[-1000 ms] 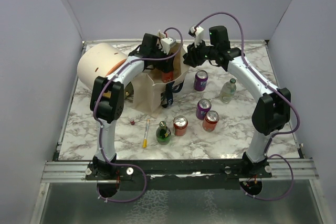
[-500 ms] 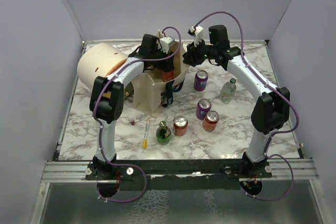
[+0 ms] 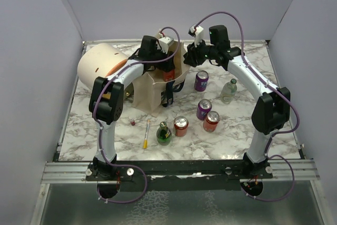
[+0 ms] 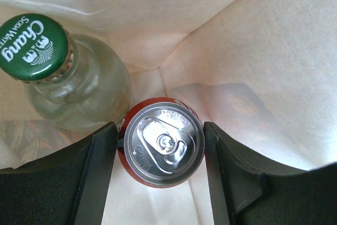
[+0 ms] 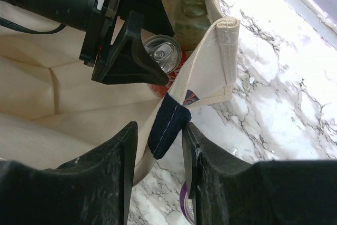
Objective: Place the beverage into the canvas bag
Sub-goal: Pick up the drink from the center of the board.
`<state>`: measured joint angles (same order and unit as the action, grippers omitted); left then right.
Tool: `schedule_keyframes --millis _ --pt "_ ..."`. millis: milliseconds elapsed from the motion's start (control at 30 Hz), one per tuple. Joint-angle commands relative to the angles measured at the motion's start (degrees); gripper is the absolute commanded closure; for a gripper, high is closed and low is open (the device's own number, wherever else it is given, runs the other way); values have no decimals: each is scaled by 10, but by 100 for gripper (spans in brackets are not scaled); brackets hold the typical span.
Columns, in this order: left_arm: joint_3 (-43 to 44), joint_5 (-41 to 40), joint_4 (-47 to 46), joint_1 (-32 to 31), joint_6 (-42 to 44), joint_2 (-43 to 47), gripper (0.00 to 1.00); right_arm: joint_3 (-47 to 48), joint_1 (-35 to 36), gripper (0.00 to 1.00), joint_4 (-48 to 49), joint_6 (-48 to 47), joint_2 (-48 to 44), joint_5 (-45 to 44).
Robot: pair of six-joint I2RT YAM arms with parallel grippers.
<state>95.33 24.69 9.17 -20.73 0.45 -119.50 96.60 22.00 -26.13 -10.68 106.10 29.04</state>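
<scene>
The canvas bag stands upright behind the table's middle with its mouth open. My left gripper reaches down inside it, shut on a red can, one finger on each side of the can's top. Beside that can in the bag stands a clear glass bottle with a green cap. At the bag's right rim my right gripper is part open around the navy strap and the canvas edge. The right wrist view also shows the red can under the left fingers.
A cream-and-orange drum lies left of the bag. Right of and in front of the bag stand two purple cans, two red cans, a clear bottle and a green bottle. A yellow pen lies nearby.
My right gripper has stayed still at the bag's rim. The left gripper has stayed in the bag with the can, barely shifting.
</scene>
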Motion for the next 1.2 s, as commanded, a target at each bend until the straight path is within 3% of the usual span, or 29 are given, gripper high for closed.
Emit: schedule_keyframes --millis 0,67,433,1033,1167 --pt "-27 16 -5 -2 8 12 92 13 -1 59 -17 -2 12 8" --pt "-31 13 5 -1 19 15 81 14 -1 57 -18 -3 12 9" --pt "-24 7 52 -1 41 39 43 22 -2 48 -18 4 4 19" --pt "1 10 98 -1 21 77 4 15 -1 40 -11 12 -10 37" --pt "3 12 105 -1 31 94 1 14 -1 38 -9 12 -17 38"
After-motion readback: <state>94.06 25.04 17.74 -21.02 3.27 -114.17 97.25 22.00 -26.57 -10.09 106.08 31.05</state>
